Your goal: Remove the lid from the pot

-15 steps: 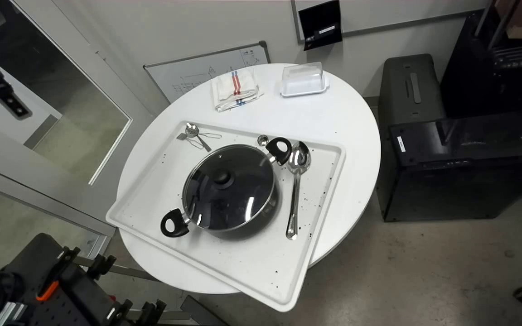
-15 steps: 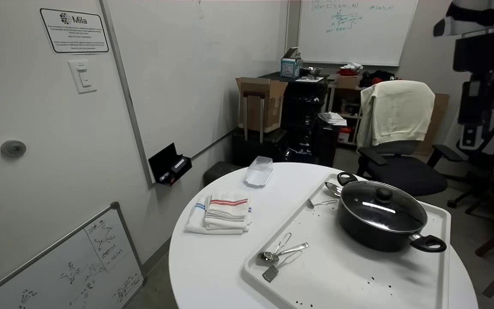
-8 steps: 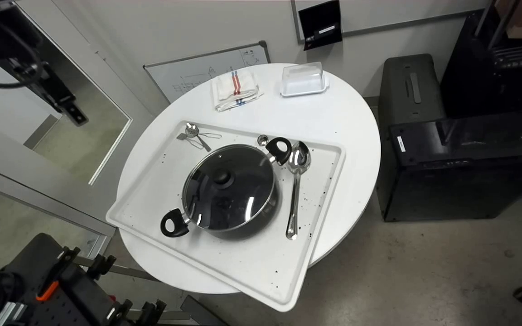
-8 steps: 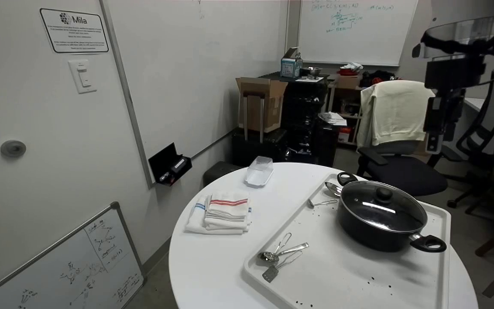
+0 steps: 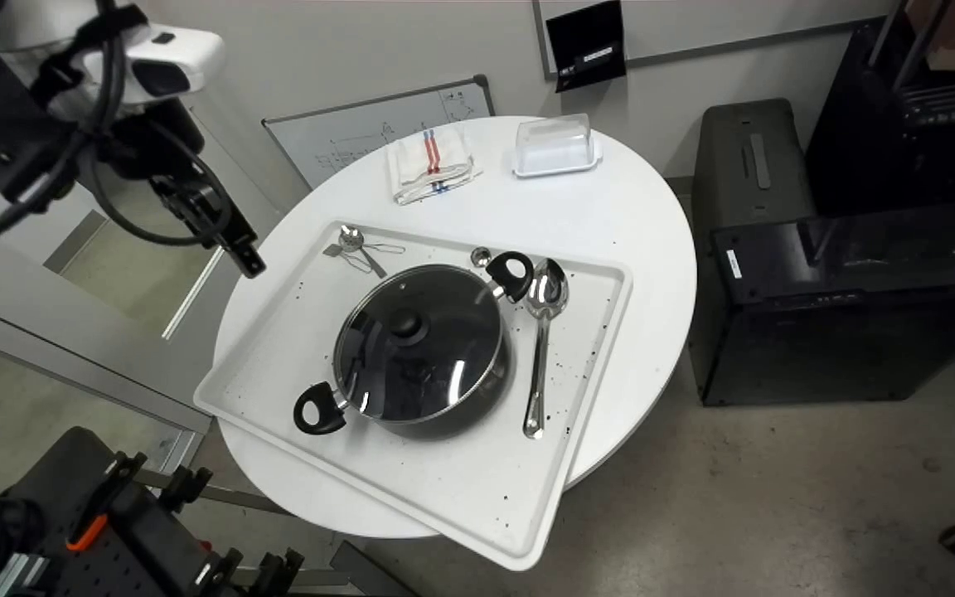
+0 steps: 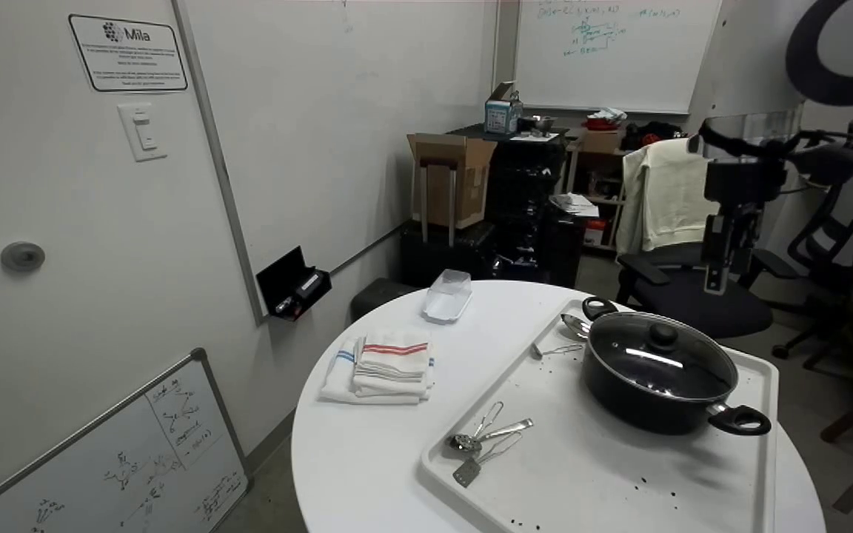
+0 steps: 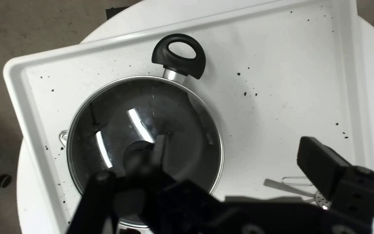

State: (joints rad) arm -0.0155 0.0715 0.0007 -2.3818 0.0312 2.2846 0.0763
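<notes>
The dark glass lid (image 5: pixel 461 319) with its black central knob (image 5: pixel 405 323) sits on the black pot (image 5: pixel 482 406). Both show in both exterior views, the lid (image 6: pixel 623 344) resting flat on the pot (image 6: pixel 623 396). The lid (image 7: pixel 180 104) also fills the left of the wrist view, with a pot handle (image 7: pixel 159 53) above it. My gripper (image 7: pixel 235 143) is open and empty. In the wrist view its left finger overlaps the lid and partly hides the knob; its right finger lies over the tray. In an exterior view the gripper (image 5: pixel 249 264) hangs in the air, apart from the pot.
A white tray (image 5: pixel 573 473) holds the pot, a large silver spoon (image 5: pixel 547 286) and small utensils (image 6: pixel 474 444). Folded towels (image 6: pixel 393 366) and a clear-lidded dish (image 6: pixel 447 300) stand on the round white table (image 5: pixel 652 207). A chair (image 6: pixel 686 303) stands behind.
My gripper has come in from the edge of both exterior views, moving closer to the pot and lower. The lid, pot and utensils have not moved.
</notes>
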